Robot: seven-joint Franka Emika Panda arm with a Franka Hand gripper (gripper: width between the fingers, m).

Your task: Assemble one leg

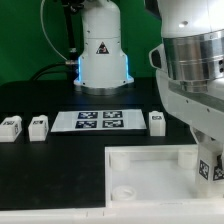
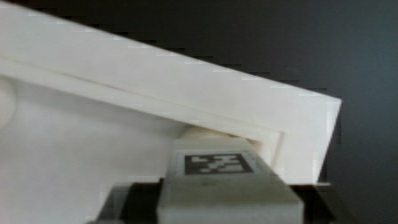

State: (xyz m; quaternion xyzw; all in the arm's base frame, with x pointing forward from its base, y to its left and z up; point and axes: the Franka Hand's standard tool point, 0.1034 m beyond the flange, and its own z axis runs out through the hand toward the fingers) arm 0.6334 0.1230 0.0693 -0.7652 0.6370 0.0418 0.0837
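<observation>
white plastic makes up nearly everything here: the leg (image 2: 217, 166) held in the gripper (image 2: 214, 195) is a stubby block with a black-and-white square tag on its face, and the gripper is pinching it from both sides. it hangs at the near right corner of the big square tray (image 1: 150, 155), just over the small round socket (image 2: 214, 131) there, so the job looks roughly halfway done: the leg is picked up and brought to its corner, but not yet seated or turned in, as far as i can judge. the tray is smooth and matte with a raised rim and a flat sunken floor. three more legs (image 1: 11, 127) stand on the black counter (image 1: 60, 165), two at the left and one near the flat marker board (image 1: 100, 120).
</observation>
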